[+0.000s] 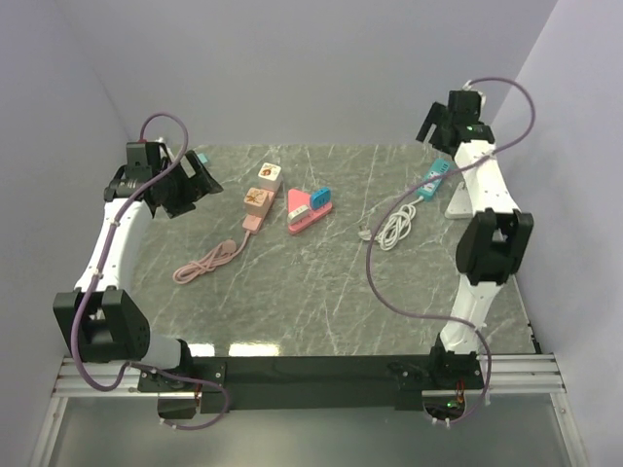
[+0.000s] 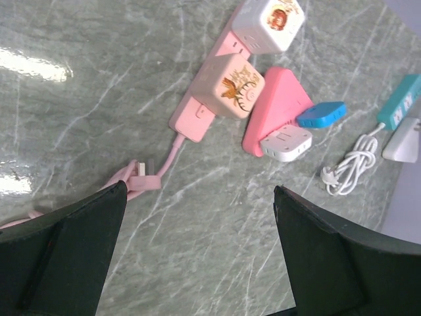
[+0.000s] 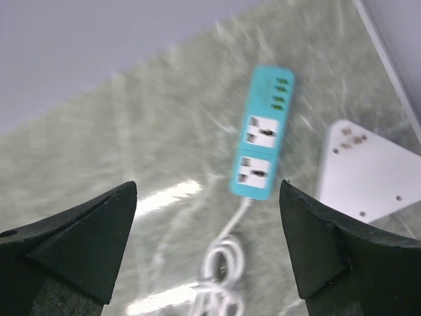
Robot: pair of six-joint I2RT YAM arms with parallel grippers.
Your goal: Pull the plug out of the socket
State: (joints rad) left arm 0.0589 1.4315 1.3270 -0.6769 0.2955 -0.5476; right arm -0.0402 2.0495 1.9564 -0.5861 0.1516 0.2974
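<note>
Teal strip (image 3: 263, 135) lies flat at the far right of the worktop (image 1: 321, 292), both its sockets look bare in my right wrist view, nothing plugged in. White adapter (image 3: 368, 174) lies just beside it on the right, apart from it, face up w/ its pins showing, so I judge the pull on this strip is done & the plug is off. The strip's white cord (image 3: 220, 270) runs toward me into a loose coil. My right fingers (image 3: 85, 243) are spread wide above the strip, nothing btwn them, not touching anything. My left fingers (image 2: 66, 250) are also wide & empty, hanging over the left side, looking down at the pink strip (image 2: 197, 118), which carries two cube adapters (image 2: 230, 85), and a pink wedge block (image 2: 276, 99) w/ a blue plug (image 2: 321, 114) & a small white plug (image 2: 285, 143) at its edge; can't tell if those two are seated. Next, I reckon: lift the right arm clear w/o snagging the cord. If more plugs count, the left side needs one hand pinning the strip, other pulling straight out.
</note>
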